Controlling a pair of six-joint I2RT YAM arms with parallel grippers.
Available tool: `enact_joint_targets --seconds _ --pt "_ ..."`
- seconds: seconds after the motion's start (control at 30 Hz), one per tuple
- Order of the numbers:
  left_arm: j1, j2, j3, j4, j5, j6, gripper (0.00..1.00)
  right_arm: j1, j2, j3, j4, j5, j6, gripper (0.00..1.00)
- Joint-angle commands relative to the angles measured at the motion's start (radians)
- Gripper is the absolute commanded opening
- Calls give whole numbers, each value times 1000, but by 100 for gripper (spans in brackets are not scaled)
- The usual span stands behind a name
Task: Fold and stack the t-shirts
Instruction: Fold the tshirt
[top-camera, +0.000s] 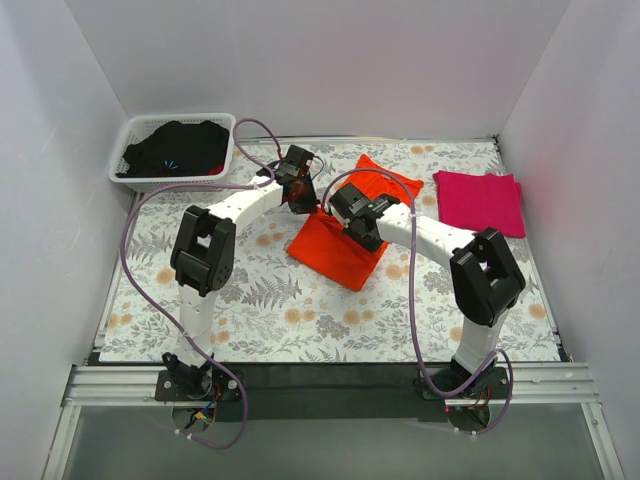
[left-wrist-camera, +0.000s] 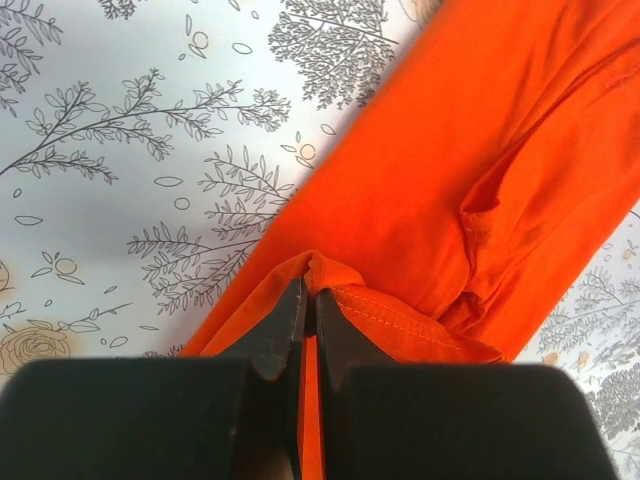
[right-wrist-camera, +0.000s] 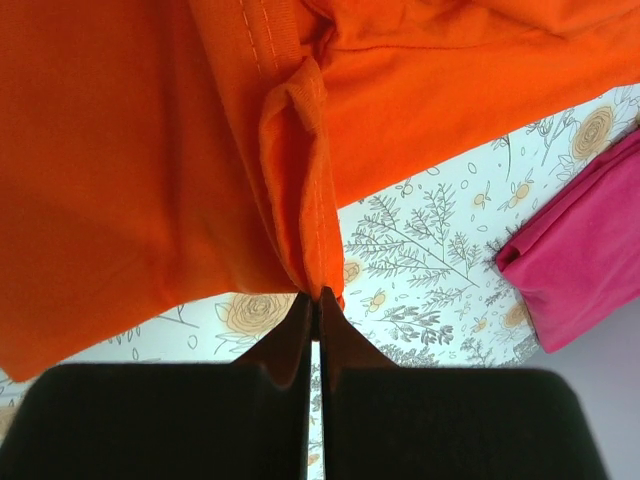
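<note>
Folding the orange t-shirt (top-camera: 345, 250) looks to be the step in hand. It lies in the middle of the worktop (top-camera: 260, 300), partly doubled over and rumpled, with both arms gripping it. The left fingers (left-wrist-camera: 292, 322) are clenched on a pinched-up bit of hemmed edge at the shirt's left side. The right fingers (right-wrist-camera: 300, 330) are clenched on a stitched fold of the same cloth nearer its right side.

The pink t-shirt (top-camera: 480, 200) lies folded flat at the far right of the worktop, apart from the orange one, so I judge it done and waiting as the base of the stack. A basket (top-camera: 130, 165) at the far left holds dark cloth.

The next move seems to call for both arms to let go of the gripped edge. Both grips catch only a thin pinch of soft cloth, so uneven pulling could drag it free or skew the fold.
</note>
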Motion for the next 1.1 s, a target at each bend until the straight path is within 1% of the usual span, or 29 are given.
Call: enact_joint_targets --seconds 0.0,0.23,0.4,0.57,0.7,0.87,0.9,0.93,0.97,1.0,1.03,1.07 --pt "9 -24 -21 47 -72 -12 0 -15 25 21 38 42 -1 2" --pt "9 -6 -59 97 -79 -26 0 -20 74 37 72 94 -14 3" --pt "11 -6 -79 152 -72 -22 0 -24 93 14 92 120 -18 4" --pt "9 -15 -105 171 -82 -32 0 -24 109 7 117 143 -24 4" --pt "11 -18 -130 217 -66 -32 0 -26 116 1 140 167 -21 4" --pt "11 -10 -140 241 -63 -24 0 -26 145 -6 147 189 -14 6" --pt "9 -12 -143 243 -65 -24 3 -26 146 -7 150 192 -11 7" --pt "11 -13 -146 248 -66 -21 17 -26 145 -6 152 192 -8 19" --pt "9 -26 -149 255 -65 -19 25 -24 140 -4 151 190 -3 20" --pt "11 -32 -154 258 -63 -18 31 -26 137 -2 150 187 0 25" --pt "9 -44 -156 260 -63 -15 40 -26 129 -1 150 187 2 30" --pt "11 -58 -159 263 -65 -13 53 -26 113 2 150 181 6 33"
